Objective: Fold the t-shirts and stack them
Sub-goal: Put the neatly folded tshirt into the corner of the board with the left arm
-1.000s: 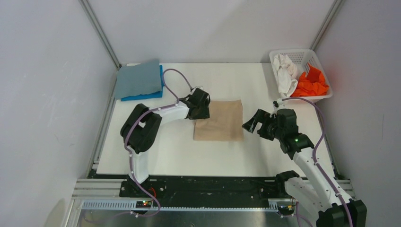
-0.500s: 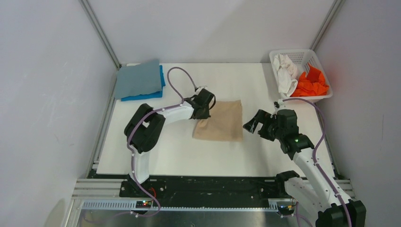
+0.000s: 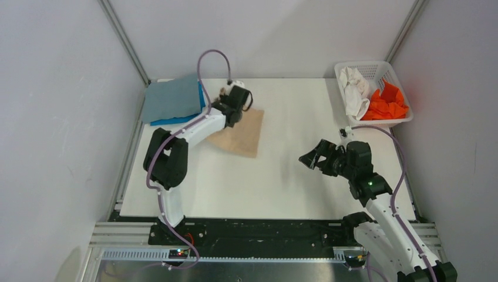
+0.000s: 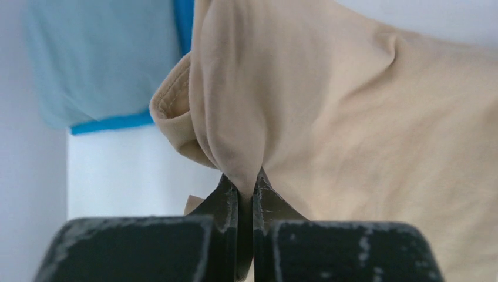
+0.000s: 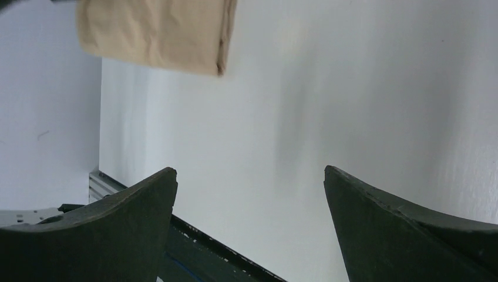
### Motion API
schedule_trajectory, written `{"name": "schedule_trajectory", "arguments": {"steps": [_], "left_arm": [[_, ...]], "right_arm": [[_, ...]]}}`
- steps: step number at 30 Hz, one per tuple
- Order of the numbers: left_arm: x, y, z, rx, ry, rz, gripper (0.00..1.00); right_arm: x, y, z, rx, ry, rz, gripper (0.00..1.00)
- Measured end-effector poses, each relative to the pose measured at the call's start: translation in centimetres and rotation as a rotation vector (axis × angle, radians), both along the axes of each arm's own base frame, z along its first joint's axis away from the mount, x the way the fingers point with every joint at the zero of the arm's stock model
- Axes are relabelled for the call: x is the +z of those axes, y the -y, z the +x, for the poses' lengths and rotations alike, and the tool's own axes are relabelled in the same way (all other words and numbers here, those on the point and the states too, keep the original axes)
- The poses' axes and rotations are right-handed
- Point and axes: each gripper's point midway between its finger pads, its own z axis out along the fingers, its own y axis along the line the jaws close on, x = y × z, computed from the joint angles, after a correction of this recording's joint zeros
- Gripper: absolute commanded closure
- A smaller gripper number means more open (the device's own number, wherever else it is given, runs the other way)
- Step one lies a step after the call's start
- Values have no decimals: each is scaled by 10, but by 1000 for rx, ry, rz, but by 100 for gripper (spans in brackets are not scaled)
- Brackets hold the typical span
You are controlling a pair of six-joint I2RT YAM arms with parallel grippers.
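Tan t-shirt (image 3: 244,135) pinched in closed left claw (image 4: 245,180), right claw (image 5: 249,171) wide open, empty

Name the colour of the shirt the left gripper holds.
Tan; the shirt shows best in the left wrist view.

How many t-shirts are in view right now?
5: tan shirt pinched by the left gripper; grey-blue atop bright blue, far-left corner; white and orange in the basket. More may be buried there.

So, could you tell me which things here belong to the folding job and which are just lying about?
Job: tan t-shirt, pinched in left gripper; grey-blue t-shirt on bright blue t-shirt; white t-shirt; orange t-shirt.
Lying about: white lattice basket holding those two.
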Motion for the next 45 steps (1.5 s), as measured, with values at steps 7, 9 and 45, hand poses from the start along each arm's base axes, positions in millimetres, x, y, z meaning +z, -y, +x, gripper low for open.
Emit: {"name": "schedule_trajectory", "arguments": {"steps": [7,9,45], "left_arm": [[48,-66,78,84,118,63,100],[52,-81,92,87,124,93,100],[201,-141,129,-19,378,41,100]], "right_arm": [[-2,-5,4,19,13,11,1],[-3,-7,6,28,17,17,1],[-39,-4,23,6,-70,-35,1]]}}
